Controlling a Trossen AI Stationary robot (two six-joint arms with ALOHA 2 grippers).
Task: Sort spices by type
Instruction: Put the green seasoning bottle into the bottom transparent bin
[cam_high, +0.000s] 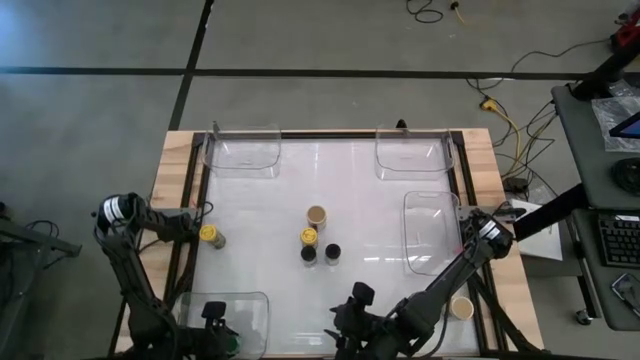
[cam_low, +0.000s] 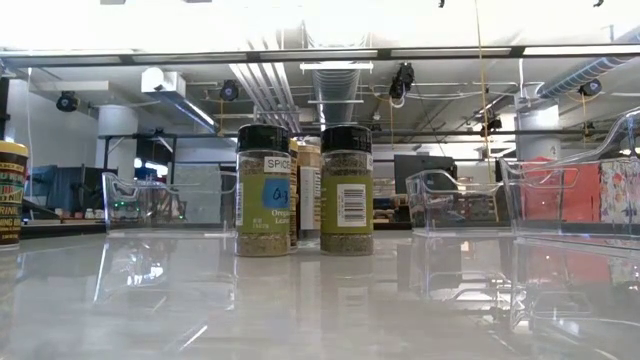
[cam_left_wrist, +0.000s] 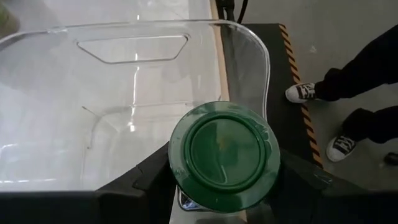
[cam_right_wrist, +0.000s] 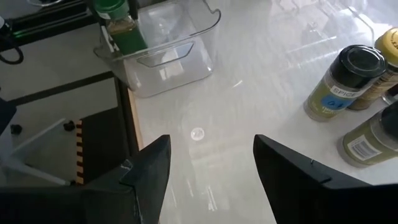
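My left gripper (cam_high: 222, 335) is at the table's near left corner, shut on a green-lidded spice jar (cam_left_wrist: 224, 155) over the near-left clear tray (cam_left_wrist: 124, 93). The right wrist view shows that jar (cam_right_wrist: 121, 28) at the tray's corner. My right gripper (cam_right_wrist: 211, 174) hangs open and empty over the near middle of the table (cam_high: 345, 318). Mid-table, two black-lidded jars (cam_high: 308, 254) (cam_high: 332, 253), a yellow-lidded jar (cam_high: 308, 237) and a tan-lidded jar (cam_high: 316, 215) stand upright in a cluster. Another yellow-lidded jar (cam_high: 211, 235) stands at the left. My left gripper pinches the green-lidded jar by its body just under the lid (cam_left_wrist: 186, 199), one finger (cam_left_wrist: 149, 180) on each side. The fingers slant down from the table's left side. The jar stands roughly upright, lid up; whether its base touches the tray is hidden.
Clear trays stand at the far left (cam_high: 240, 150), far right (cam_high: 410, 150) and right (cam_high: 432, 230). A tan-lidded jar (cam_high: 461, 307) sits on the white table top by the right arm. A person's legs and shoes (cam_left_wrist: 339, 81) show beside the table near the left tray.
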